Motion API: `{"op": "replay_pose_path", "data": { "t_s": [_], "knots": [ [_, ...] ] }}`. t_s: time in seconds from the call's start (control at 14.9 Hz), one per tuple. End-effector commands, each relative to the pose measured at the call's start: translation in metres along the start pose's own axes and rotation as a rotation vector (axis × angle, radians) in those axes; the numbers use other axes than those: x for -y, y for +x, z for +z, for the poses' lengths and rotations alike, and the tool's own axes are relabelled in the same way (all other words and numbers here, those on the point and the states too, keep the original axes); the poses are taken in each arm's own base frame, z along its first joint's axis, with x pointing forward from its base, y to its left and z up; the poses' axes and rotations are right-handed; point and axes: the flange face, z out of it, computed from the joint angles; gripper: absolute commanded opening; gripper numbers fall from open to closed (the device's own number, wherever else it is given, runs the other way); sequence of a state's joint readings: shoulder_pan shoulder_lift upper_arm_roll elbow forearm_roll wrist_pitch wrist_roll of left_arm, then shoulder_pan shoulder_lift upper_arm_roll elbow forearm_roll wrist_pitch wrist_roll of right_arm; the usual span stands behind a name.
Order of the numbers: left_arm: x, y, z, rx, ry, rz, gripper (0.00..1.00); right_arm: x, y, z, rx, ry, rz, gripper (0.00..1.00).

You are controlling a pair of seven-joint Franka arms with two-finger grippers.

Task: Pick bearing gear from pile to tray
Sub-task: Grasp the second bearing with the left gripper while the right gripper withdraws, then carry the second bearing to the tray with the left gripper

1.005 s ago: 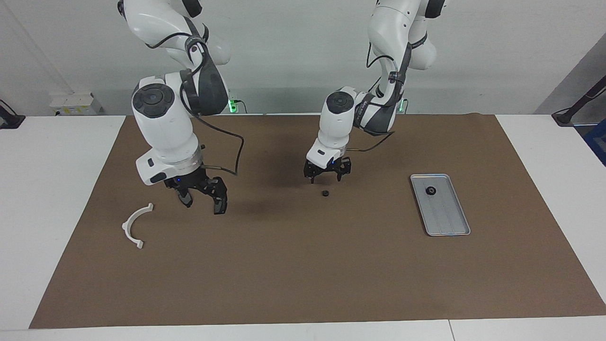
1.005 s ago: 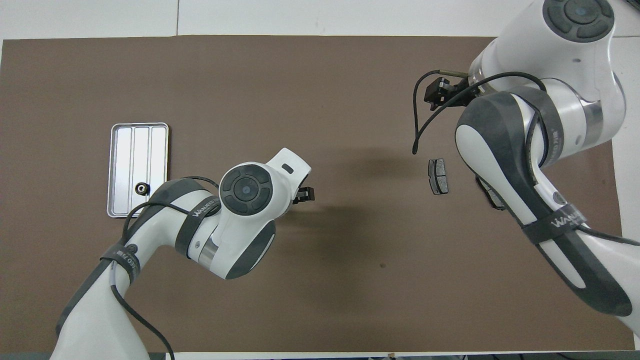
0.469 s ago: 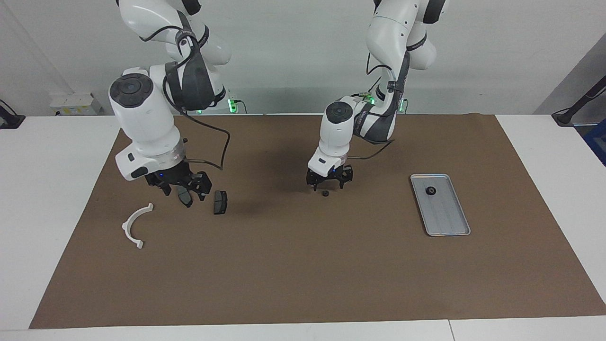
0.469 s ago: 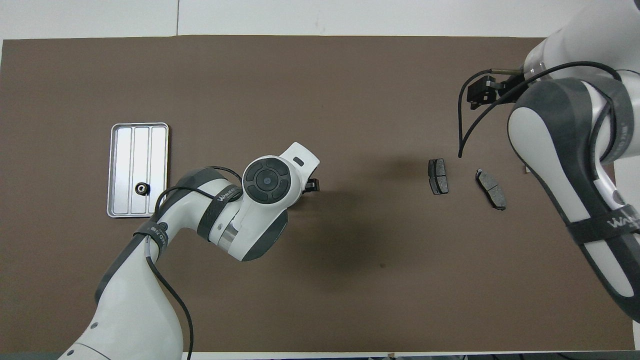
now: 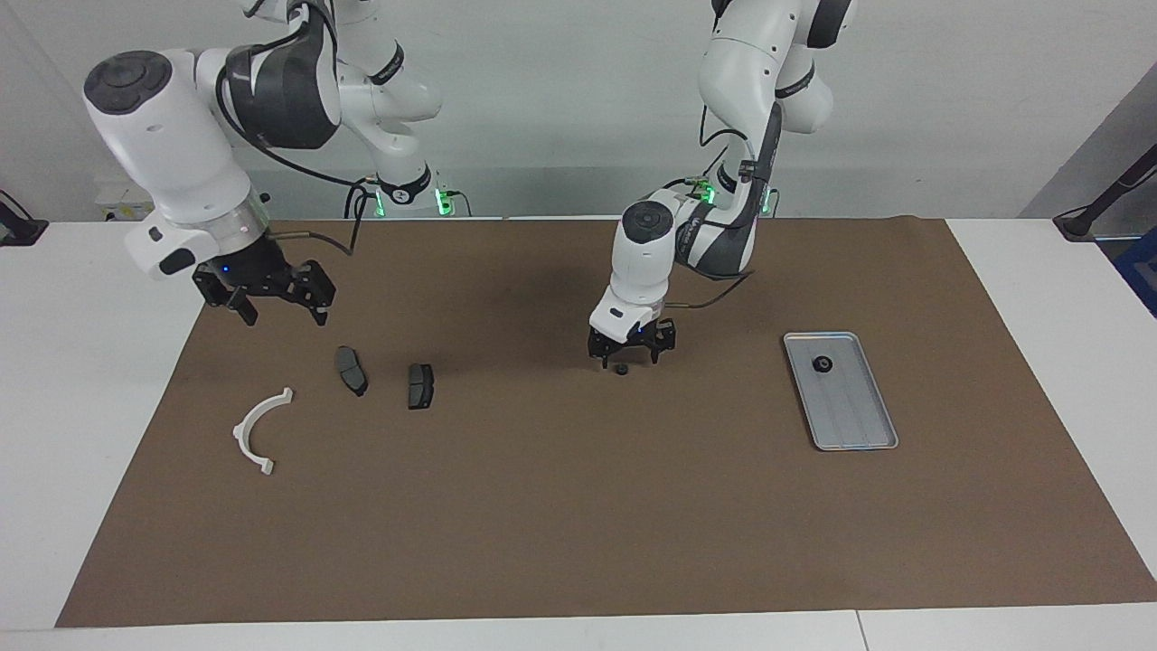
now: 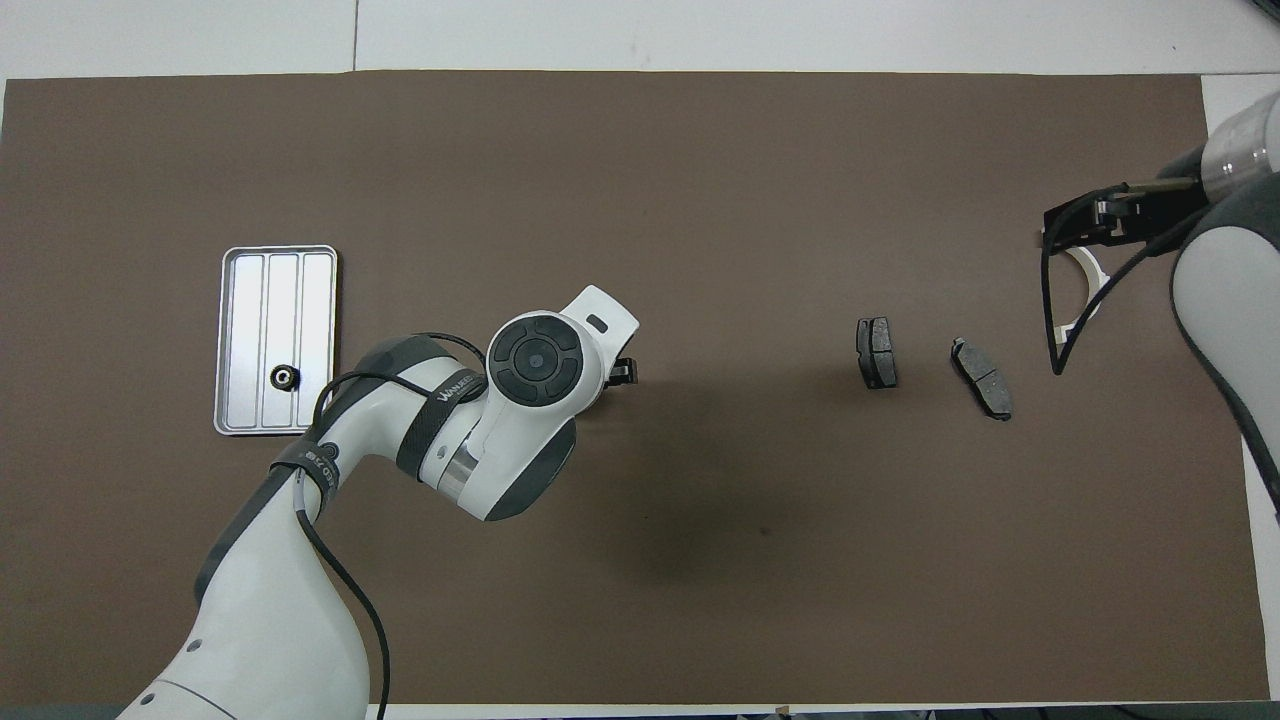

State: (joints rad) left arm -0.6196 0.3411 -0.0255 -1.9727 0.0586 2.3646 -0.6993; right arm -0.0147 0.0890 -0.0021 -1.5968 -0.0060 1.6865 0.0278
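My left tool [image 5: 622,359], jaws open, straddles the small black bearing gear [image 5: 622,369] mid-counter; an off-centre closure could flick it away.

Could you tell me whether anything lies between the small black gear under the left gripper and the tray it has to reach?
Nothing visible does. The left gripper straddles the small black gear, and only bare brown mat lies between there and the tray. The brake pads and white arc lie toward the right arm's end.

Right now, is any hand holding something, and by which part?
Nothing is held. The left hand stands open around the small black round gear on the brown mat; the right hand hangs open, empty.
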Motion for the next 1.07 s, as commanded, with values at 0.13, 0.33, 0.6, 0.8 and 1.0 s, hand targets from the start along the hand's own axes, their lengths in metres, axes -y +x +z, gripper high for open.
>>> {"op": "replay_pose_path", "data": {
  "t_s": [0.13, 0.33, 0.6, 0.8, 1.0],
  "knots": [
    [-0.003, 0.003, 0.010, -0.021, 0.001, -0.019, 0.89, -0.002, -0.055, -0.053, -0.011, 0.027, -0.030, 1.00],
    [-0.004, 0.003, 0.011, -0.024, -0.002, -0.022, 0.83, -0.002, -0.079, -0.080, -0.016, 0.029, -0.032, 1.00],
    [-0.005, 0.005, 0.009, -0.035, -0.014, -0.048, 0.50, -0.002, -0.096, -0.092, 0.007, 0.029, -0.032, 1.00],
    [-0.004, 0.008, 0.008, -0.040, -0.017, -0.058, 0.00, -0.001, -0.097, -0.086, 0.026, 0.029, -0.032, 1.00],
    [-0.002, 0.017, 0.001, -0.051, -0.025, -0.066, 0.00, 0.000, -0.093, -0.073, 0.019, 0.029, -0.033, 1.00]
  ]
}}
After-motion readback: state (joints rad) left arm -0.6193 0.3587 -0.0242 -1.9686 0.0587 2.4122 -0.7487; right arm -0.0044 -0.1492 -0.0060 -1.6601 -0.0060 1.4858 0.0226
